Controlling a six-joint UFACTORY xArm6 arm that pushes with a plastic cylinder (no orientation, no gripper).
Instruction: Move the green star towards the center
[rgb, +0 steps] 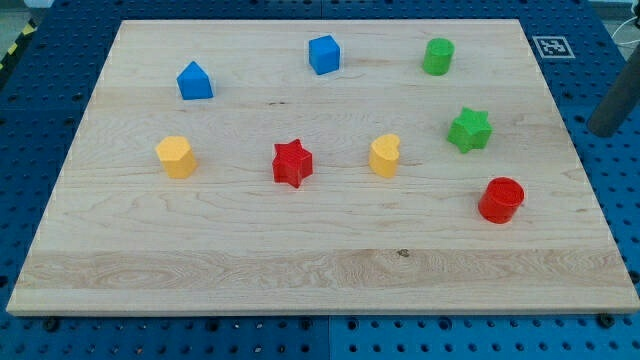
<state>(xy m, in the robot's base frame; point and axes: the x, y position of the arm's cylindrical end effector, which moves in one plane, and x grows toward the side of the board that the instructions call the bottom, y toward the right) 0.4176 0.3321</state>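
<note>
A pale wooden worktop (300, 250) is seen on blue pegboard (600, 200); the green star (469, 129) lies right. No pincer is seen; the tip is at the right edge.

A pale wooden surface (320, 270) fills most of the frame, resting on a blue perforated base (600, 200) that shows along the edges. In the upper left sits a blue house-shaped block (194, 81), and near the top centre a blue cube (324, 54). A green cylinder (437, 57) stands in the upper right. Across the middle, from left to right, lie a yellow hexagonal block (176, 157), a red star (292, 163) and a yellow heart-shaped block (384, 156), each well apart from the next. A red cylinder (501, 200) stands in the lower right. A black-and-white marker tag (553, 46) lies just off the surface's upper right corner.
</note>
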